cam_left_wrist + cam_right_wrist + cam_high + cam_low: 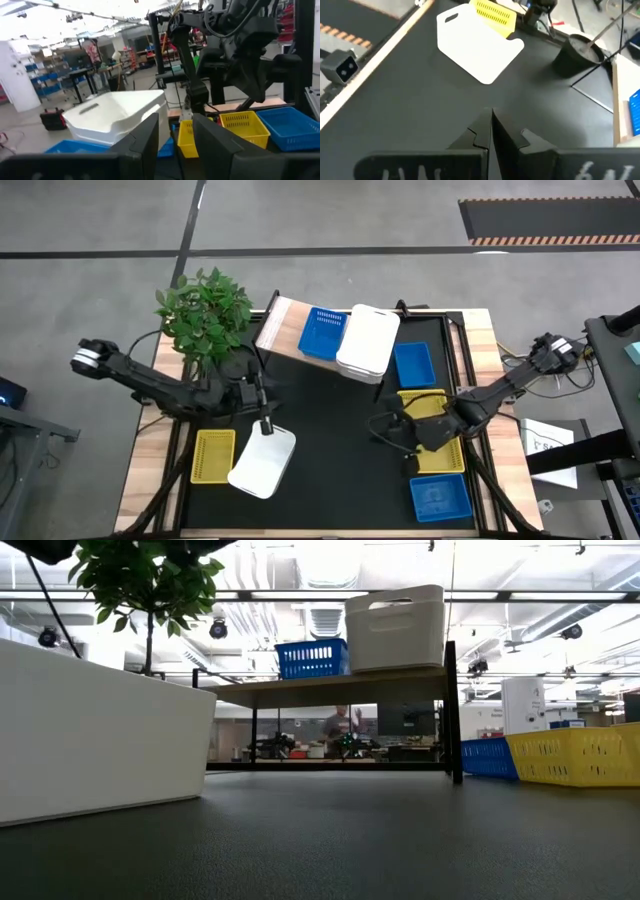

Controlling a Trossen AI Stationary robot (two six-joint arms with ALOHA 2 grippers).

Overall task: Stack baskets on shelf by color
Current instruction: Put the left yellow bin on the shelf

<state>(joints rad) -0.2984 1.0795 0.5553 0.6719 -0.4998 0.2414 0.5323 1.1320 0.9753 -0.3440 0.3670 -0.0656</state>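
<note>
The wooden shelf (pixel 283 321) at the table's far side carries a blue basket (pixel 323 333) and a white basket (pixel 368 340) side by side. Another white basket (pixel 262 461) lies on the black table at the near left, beside a yellow basket (pixel 213 455). My left gripper (pixel 175 122) hovers high above the table, just far of that white basket. It is open with nothing between its fingers and points level toward the right. My right gripper (pixel 491 112) is shut and empty over the table's middle (pixel 383 427), slanting down toward the lying white basket (pixel 480 45).
On the right stand a blue basket (pixel 414 364) by the shelf, two yellow baskets (pixel 425 402) (pixel 441 452) partly under my right arm, and a blue basket (pixel 440 498) at the near edge. A potted plant (pixel 204 310) stands at the far left. A person shows beyond the shelf (pixel 343 726).
</note>
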